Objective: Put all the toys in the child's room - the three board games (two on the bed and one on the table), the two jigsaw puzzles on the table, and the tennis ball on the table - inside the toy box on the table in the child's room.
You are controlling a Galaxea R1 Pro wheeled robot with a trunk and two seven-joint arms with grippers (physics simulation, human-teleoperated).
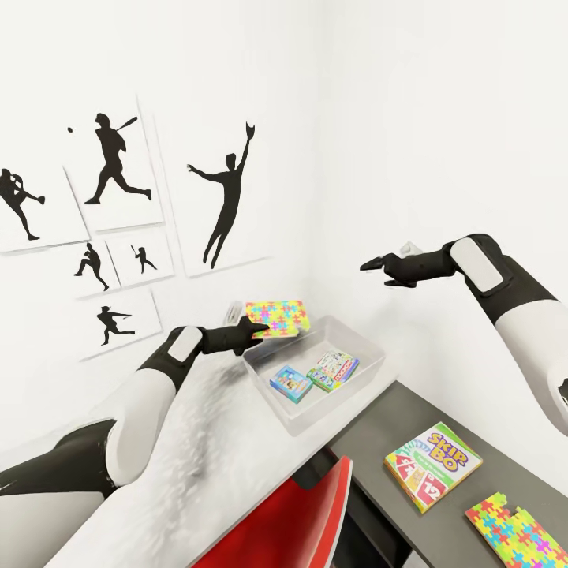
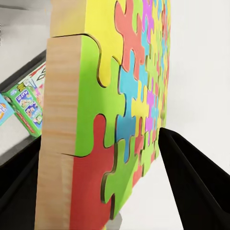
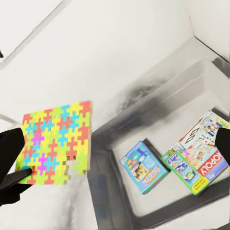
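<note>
From the head view, the left gripper [image 1: 256, 327] clamps one jigsaw puzzle [image 1: 274, 319] over the toy box [image 1: 359, 371] holding two board games [image 1: 291, 383], while a third game [image 1: 433, 465] and a second puzzle [image 1: 519, 531] lie on the desk's lower unit [image 1: 371, 430] and the right gripper [image 1: 368, 266] hangs raised, its opening impossible to judge; the left wrist view shows that puzzle [image 2: 120, 110] between the fingers [image 2: 196, 182].

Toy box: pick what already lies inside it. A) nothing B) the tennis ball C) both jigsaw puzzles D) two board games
D: two board games lie flat in the toy box, while the left gripper holds one jigsaw puzzle over its rim.
</note>
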